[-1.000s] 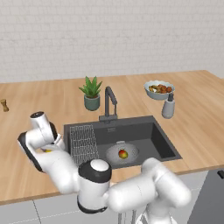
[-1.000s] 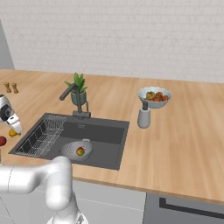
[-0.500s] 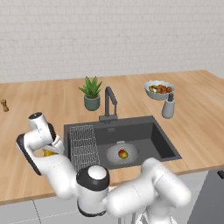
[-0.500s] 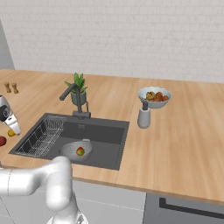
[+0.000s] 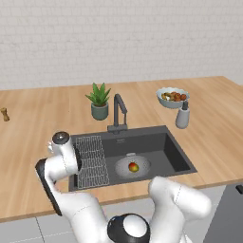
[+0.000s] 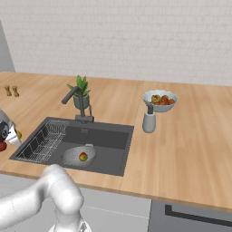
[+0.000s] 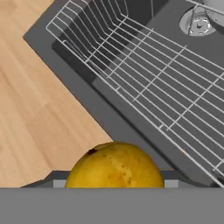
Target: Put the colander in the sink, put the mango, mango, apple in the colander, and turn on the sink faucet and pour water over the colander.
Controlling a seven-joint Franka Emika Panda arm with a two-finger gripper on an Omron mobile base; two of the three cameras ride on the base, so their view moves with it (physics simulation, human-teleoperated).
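In the hand view a yellow mango (image 7: 114,164) sits low in the middle, and my gripper (image 7: 113,183) is shut on it, a fingertip against each side. This is over the wooden counter, just left of the sink (image 5: 166,147). The right base view puts the gripper (image 6: 5,132) at the far left, with the mango (image 6: 18,134) and the red apple (image 6: 2,146) beside it. The colander (image 5: 133,167) stands in the sink with another mango (image 5: 134,167) inside. No water runs from the sink faucet (image 5: 118,111).
A wire rack (image 7: 153,74) fills the sink's left part, next to the drain (image 7: 199,24). A potted plant (image 5: 99,102) stands behind the faucet. A bowl of food (image 5: 172,96) and a soap dispenser (image 5: 182,116) are to the right. Small shakers (image 6: 11,90) stand far left.
The jaws have narrowed onto the mango. The hand has shifted slightly toward the sink's left rim. Nothing in the sink has moved.
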